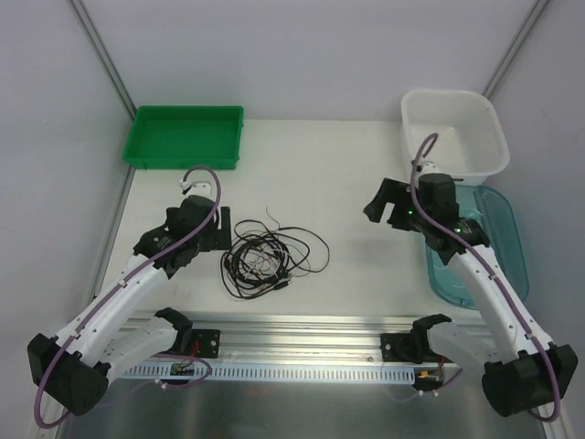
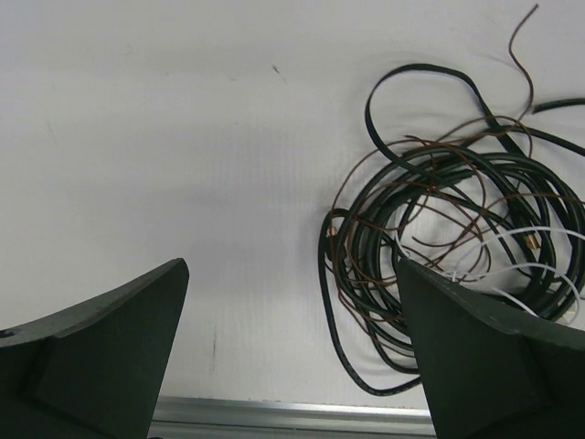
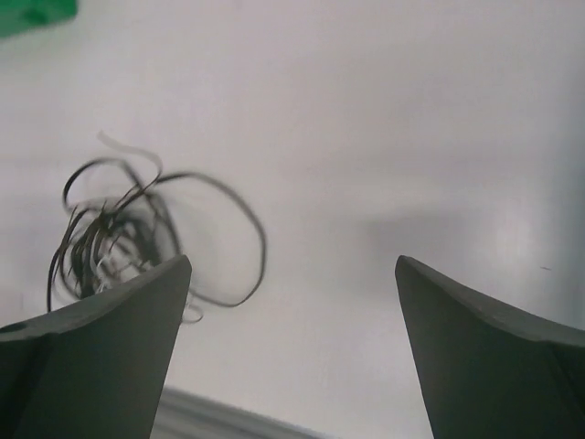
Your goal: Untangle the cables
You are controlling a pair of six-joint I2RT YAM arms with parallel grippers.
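Note:
The cables lie in one tangled coil on the white table, between the two arms: black cords, a thin brown one and a thin white one. In the left wrist view the coil lies at the right, partly behind the right finger. In the right wrist view it shows blurred at the left. My left gripper is open and empty just left of the coil, well above the table. My right gripper is open and empty, raised well to the right of the coil.
A green tray stands at the back left. A white basket stands at the back right, with a clear blue tub in front of it under the right arm. A metal rail runs along the near table edge.

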